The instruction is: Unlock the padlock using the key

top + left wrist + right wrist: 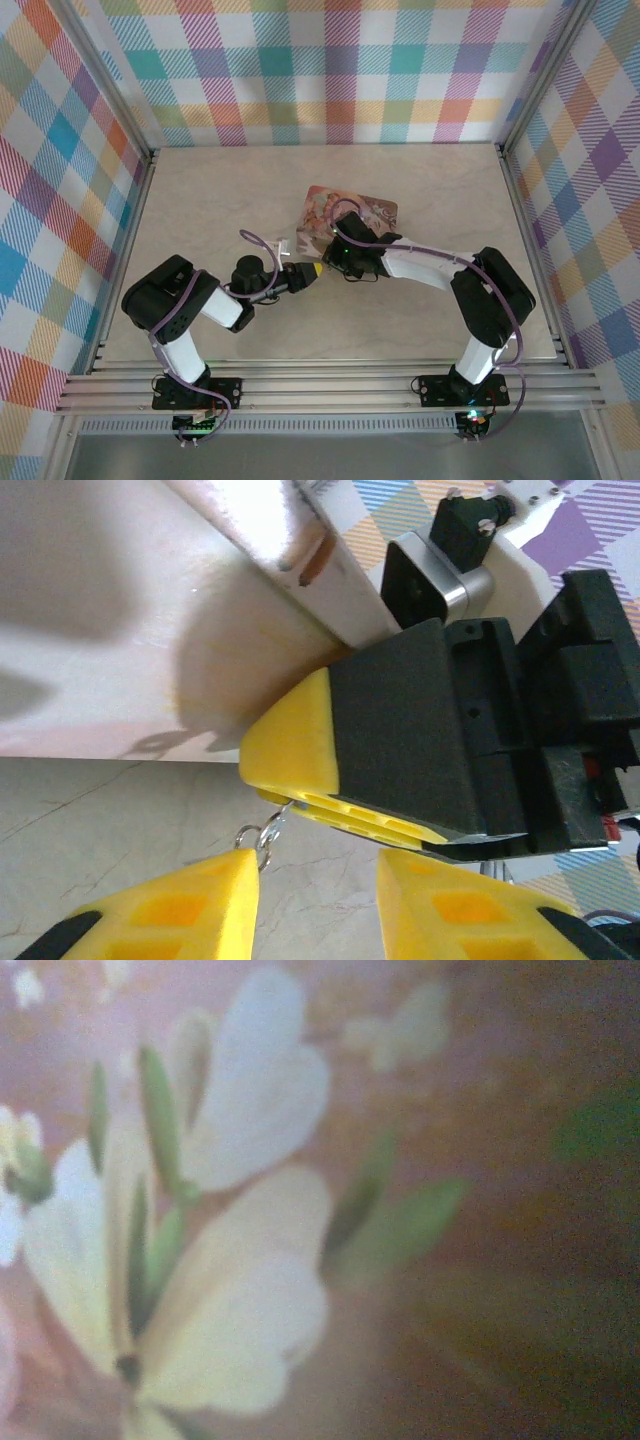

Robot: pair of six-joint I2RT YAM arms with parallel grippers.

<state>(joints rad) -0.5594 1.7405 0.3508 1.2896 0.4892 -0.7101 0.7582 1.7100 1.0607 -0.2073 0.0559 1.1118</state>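
In the left wrist view my right gripper (pixel 285 798) reaches in from the right, its yellow-tipped fingers pressed together. A thin metal end, which I take for the key (pixel 288 809), sticks out from between them. Small wire rings (pixel 262 836) dangle from it. My left gripper (pixel 315 862) sits just below, jaws apart, and the rings hang at the inner edge of its left fingertip (pixel 215 880). From above, both grippers meet tip to tip, the left gripper (pixel 305 275) and the right gripper (pixel 325 265), just in front of the tin box. The padlock is hidden.
The pink pictured tin box (pixel 365 212) lies mid-table, and the right wrist camera hovers very close over its flowered lid (pixel 250 1210). Its pale side (pixel 330 590) rises right behind the fingers. Checked walls enclose the marble tabletop (pixel 200 200).
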